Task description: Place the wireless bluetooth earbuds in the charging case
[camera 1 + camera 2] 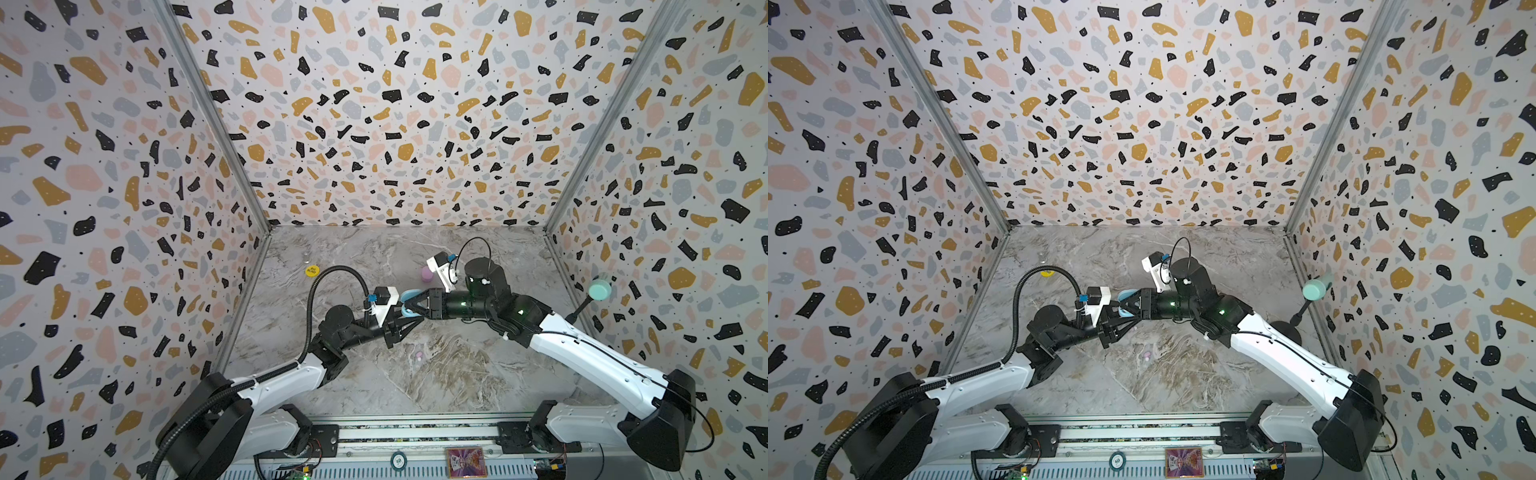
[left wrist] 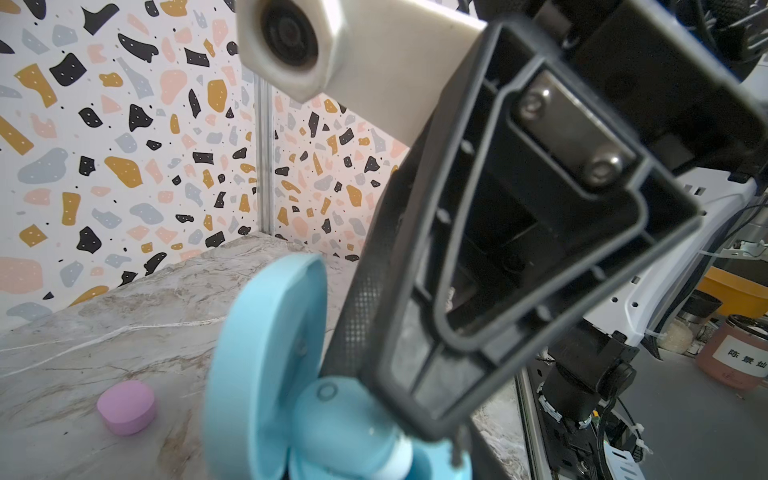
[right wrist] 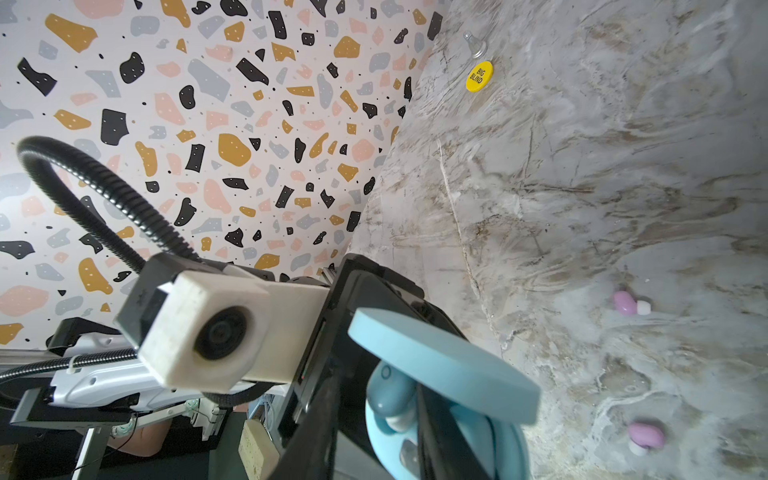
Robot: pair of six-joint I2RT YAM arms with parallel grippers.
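The left end effector (image 1: pixel 412 318) is clamped on the open blue charging case (image 2: pixel 266 353). The right end effector (image 1: pixel 409 308) reaches into the case at a blue earbud (image 3: pixel 388 395) lying in its base, though I cannot tell whether its fingers grip the bud. A pink earbud (image 3: pixel 625 302) and a second pink earbud (image 3: pixel 646 434) lie apart on the table (image 1: pixel 457 374), with a pink case (image 2: pixel 126 407) farther back.

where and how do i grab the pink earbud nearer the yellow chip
Take the pink earbud by its rounded body, not the white tip. Come straight down from above: it lies on its side on the marble table with nothing touching it, so closing across its narrow width looks surest.
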